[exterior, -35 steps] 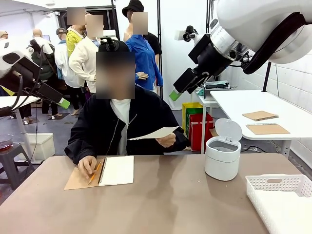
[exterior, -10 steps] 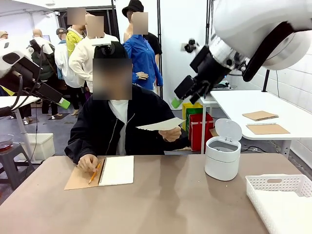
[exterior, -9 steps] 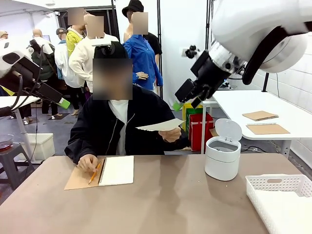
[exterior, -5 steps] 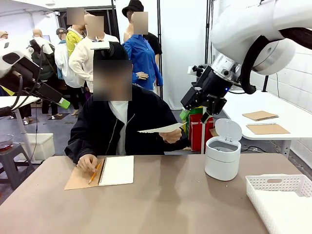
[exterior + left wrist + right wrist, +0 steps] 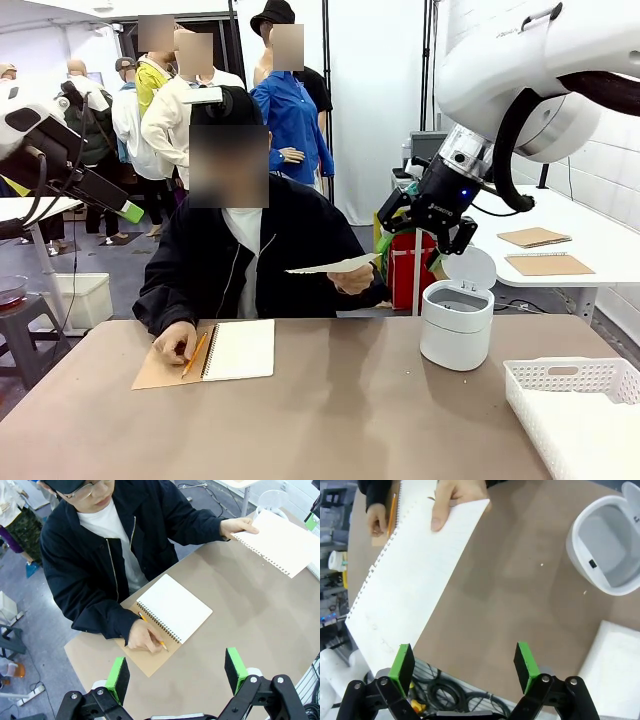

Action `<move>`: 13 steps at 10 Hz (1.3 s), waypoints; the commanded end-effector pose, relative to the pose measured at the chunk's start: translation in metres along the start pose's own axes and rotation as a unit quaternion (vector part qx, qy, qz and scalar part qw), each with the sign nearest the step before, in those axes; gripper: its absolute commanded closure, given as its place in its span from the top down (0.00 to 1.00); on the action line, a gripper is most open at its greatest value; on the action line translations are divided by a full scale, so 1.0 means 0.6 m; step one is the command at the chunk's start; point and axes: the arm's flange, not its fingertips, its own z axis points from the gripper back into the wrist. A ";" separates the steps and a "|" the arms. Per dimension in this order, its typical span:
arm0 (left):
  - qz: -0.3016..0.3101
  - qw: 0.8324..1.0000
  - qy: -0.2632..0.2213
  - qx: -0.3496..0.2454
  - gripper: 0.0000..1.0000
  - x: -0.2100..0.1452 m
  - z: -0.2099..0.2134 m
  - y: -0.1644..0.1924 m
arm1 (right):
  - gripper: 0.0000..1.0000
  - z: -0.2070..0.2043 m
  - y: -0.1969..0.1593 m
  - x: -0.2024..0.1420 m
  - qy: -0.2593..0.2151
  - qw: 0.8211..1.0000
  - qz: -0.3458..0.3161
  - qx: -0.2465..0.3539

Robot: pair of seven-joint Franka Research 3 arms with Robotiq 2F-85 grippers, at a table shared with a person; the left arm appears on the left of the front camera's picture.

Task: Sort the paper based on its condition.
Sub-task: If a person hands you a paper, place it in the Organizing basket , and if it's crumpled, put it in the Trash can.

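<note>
2 spread: left end effector (image 5: 177, 672) empty, right end effector (image 5: 465, 667) near paper (image 5: 415, 580) in person's hand (image 5: 452, 500).

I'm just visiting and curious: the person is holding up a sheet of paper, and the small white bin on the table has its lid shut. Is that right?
Not quite. The white bin on the table has its lid flipped up, not shut, as the front view shows. The person's hand does hold up the sheet of paper.
</note>
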 end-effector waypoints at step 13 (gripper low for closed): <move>0.000 1.000 -0.003 0.002 1.00 0.001 0.001 0.002 | 1.00 -0.083 -0.014 0.024 0.067 0.950 -0.246 0.183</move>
